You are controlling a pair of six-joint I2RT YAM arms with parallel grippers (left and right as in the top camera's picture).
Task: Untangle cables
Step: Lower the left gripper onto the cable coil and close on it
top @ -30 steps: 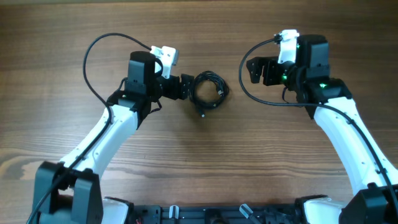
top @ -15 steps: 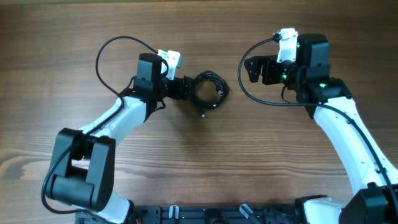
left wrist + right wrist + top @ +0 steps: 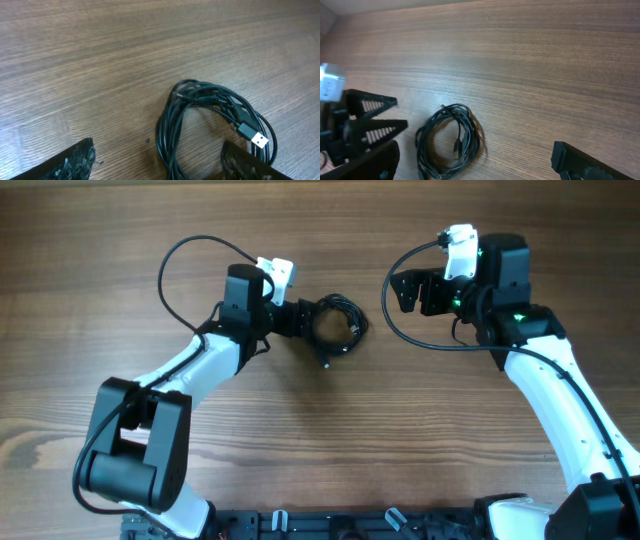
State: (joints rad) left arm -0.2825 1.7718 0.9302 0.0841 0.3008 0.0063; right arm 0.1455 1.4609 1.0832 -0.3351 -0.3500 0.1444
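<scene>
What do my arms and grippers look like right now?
White links, black joints on the left arm and right arm. The left gripper and right gripper are black. Each wrist carries a white camera and a looping black cable; right shows green lights.

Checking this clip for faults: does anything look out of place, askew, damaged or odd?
Nothing stands out. The cables lie as one tangled coil on the table, a USB plug showing, no visible damage. The left gripper is at the coil's edge, jaws open; the right gripper hangs apart, jaws open too.
</scene>
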